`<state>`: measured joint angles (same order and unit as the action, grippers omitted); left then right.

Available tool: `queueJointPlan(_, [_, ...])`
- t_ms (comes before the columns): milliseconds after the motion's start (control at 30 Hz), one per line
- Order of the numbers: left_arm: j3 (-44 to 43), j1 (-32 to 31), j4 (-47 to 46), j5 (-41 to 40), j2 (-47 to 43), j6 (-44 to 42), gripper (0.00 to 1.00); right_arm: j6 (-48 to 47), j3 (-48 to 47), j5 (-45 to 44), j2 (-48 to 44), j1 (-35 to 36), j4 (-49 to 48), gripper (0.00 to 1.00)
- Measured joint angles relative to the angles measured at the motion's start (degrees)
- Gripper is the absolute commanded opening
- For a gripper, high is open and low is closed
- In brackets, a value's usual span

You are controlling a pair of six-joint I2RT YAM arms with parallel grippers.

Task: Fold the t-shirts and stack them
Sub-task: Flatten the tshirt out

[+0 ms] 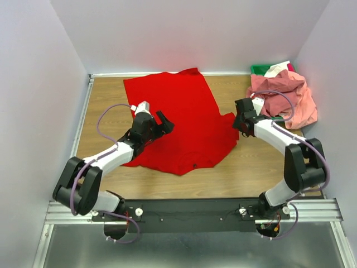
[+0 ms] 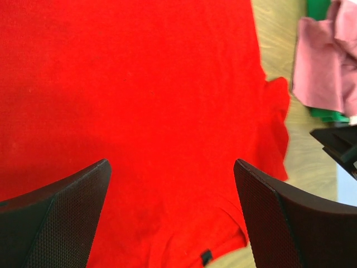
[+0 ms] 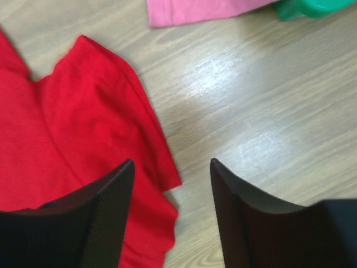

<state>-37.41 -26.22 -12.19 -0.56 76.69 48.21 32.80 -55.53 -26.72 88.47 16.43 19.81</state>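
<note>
Below the left gripper (image 2: 172, 163), jaws wide apart and empty: red t-shirt (image 1: 184, 106) spread flat | right gripper (image 3: 173, 162): jaws apart, empty, over the shirt's sleeve edge and wooden table (image 3: 268, 111) | beyond right jaws: pink t-shirts (image 1: 284, 95) heaped

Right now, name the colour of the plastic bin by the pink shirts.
Green; the plastic bin shows best in the right wrist view.

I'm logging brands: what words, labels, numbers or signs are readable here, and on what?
None can be read in any view.
The small dark tag on the bright red cloth t-shirt is too small to show lettering.
The salmon pink cloth shirts and green plastic bin show no print.
</note>
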Motion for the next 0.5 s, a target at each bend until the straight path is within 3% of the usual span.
queueJointPlan(67, [-0.7, -0.1, -0.5, 0.0, 2.2, -0.4, 0.99, -0.1, -0.6, 0.0, 2.1, -0.1, 0.1, 0.57])
queueJointPlan(267, [-0.9, -0.2, -0.7, 0.0, 5.6, -1.1, 0.99, -0.9, -2.9, 2.6, 9.7, -0.8, 0.3, 0.42])
queueJointPlan(500, [-0.1, -0.2, -1.0, 0.0, 6.8, -1.4, 0.99, -1.3, -4.1, 4.3, 13.1, -1.9, -0.2, 0.05])
